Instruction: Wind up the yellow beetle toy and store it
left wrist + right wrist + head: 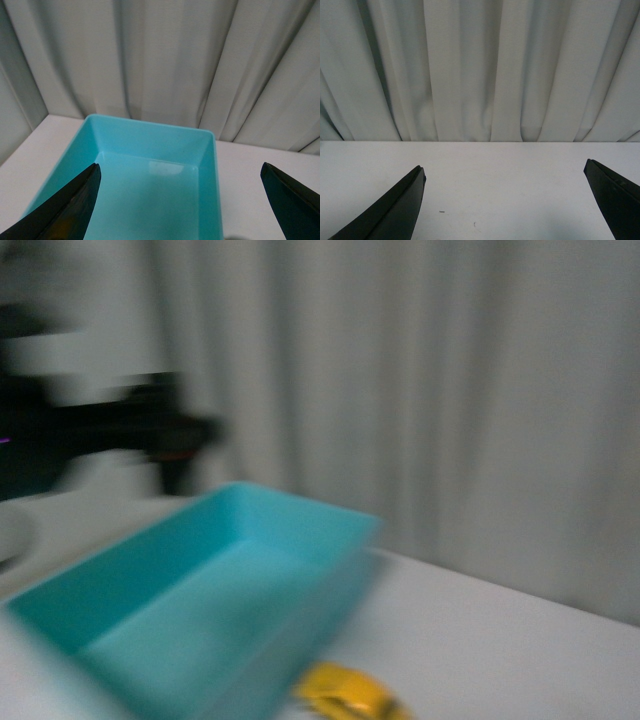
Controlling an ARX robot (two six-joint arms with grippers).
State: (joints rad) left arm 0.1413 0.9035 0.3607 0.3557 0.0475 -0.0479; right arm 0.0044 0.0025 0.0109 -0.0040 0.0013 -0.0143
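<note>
The front view is smeared by motion. The yellow beetle toy [350, 695] lies on the white table at the bottom edge of that view, just to the right of a turquoise bin [300, 502]. Neither wrist view shows the toy. My left gripper [180, 200] is open and hangs over the near end of the bin [150, 137], which holds nothing; its dark fingers [65, 210] are spread wide. My right gripper [502, 200] is open too, over bare white tabletop, with nothing between its fingers [390, 210].
A pale pleated curtain [420, 370] hangs close behind the table. A dark blurred shape [150, 430], likely an arm, sits at the left behind the bin. White tabletop [520, 640] stretches to the right of the bin and toy.
</note>
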